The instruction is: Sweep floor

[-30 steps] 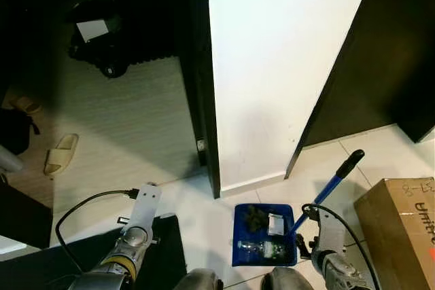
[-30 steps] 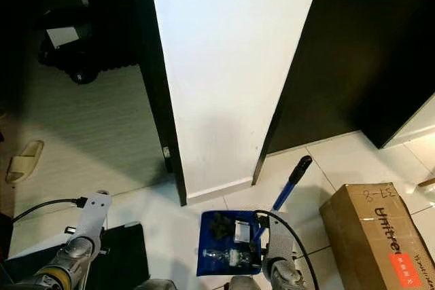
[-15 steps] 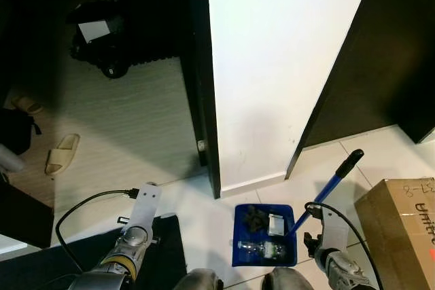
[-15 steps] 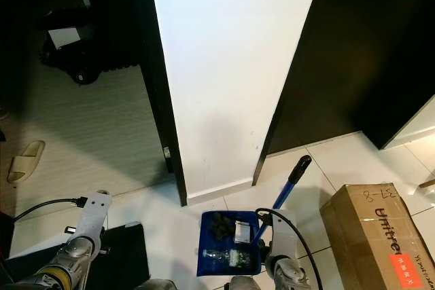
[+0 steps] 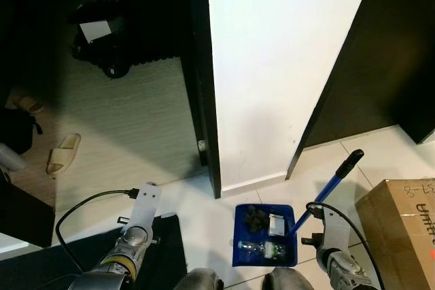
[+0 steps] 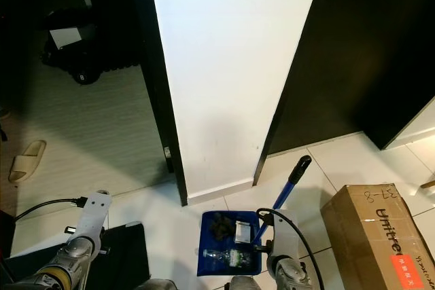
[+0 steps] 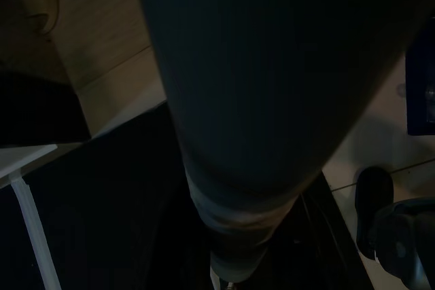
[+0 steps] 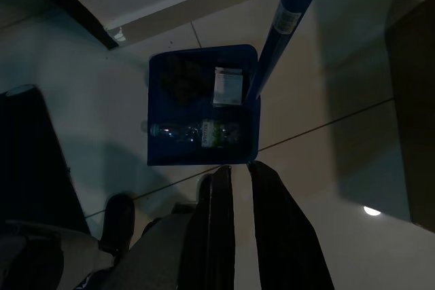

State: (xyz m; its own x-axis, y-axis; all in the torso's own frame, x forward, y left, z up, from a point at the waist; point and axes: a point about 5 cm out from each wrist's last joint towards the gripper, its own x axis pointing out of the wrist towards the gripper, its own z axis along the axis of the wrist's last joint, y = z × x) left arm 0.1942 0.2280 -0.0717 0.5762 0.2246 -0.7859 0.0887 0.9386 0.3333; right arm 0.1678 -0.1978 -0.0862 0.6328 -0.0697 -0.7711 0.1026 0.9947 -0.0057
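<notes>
A blue dustpan [image 5: 239,256] lies on the white tile floor below the end of a white wall. It holds a clear plastic bottle [image 5: 262,247], a dark clump [image 5: 254,218] and a small white packet [image 5: 275,224]. Its long blue handle [image 5: 326,191] slants up to the right and ends in a black grip [image 5: 351,161]. My right arm [image 5: 334,246] hangs just right of the handle's lower end. In the right wrist view my right gripper [image 8: 241,166] points down near the dustpan [image 8: 163,157], open by a narrow gap and holding nothing. My left arm [image 5: 139,219] hangs idle on the left.
A cardboard box [image 5: 401,225] stands on the floor at the right. A black mat [image 5: 160,249] lies under my left arm. A dark doorway [image 5: 380,52] opens right of the wall. Beyond the left doorway are a slipper [image 5: 62,153] and dark items [image 5: 102,45].
My right arm has stayed almost in place beside the dustpan handle. The dustpan and the left arm have not moved.
</notes>
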